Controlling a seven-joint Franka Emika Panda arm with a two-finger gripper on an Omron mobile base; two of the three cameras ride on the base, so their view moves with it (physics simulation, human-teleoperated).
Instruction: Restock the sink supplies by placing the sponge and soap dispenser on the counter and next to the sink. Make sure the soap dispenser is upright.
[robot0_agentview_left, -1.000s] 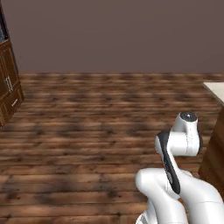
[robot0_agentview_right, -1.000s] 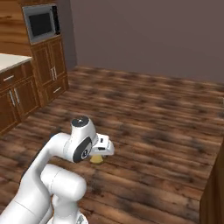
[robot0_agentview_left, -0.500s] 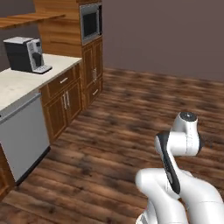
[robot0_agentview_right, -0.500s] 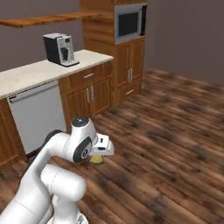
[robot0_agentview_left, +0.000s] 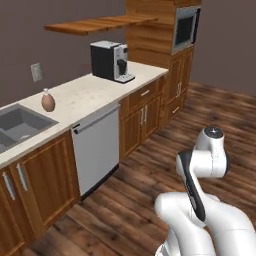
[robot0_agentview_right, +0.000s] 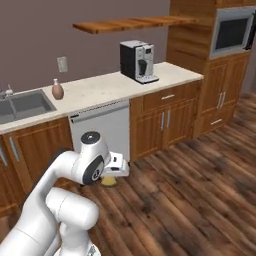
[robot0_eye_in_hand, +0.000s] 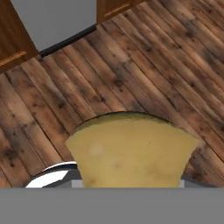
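gripper: carried low over the wooden floor, the gripper (robot0_agentview_right: 114, 175) is pinching the sponge (robot0_eye_in_hand: 131, 151), yellow block filling the hand view.
table: up at 10 o'clock, well off.
soap dispenser: soap dispenser (robot0_agentview_right: 57, 90) upright beside the sink (robot0_agentview_right: 22, 105).
next move: I'd say, carry sponge toward 10 o'clock.

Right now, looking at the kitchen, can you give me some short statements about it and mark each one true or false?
1. The soap dispenser stands upright on the counter beside the sink. True.
2. The sponge lies on the counter. False: the fingers hold it, above the wooden floor.
3. The coffee machine stands on the counter. True.
4. The soap dispenser lies inside the sink. False: it is on the counter, outside the basin.
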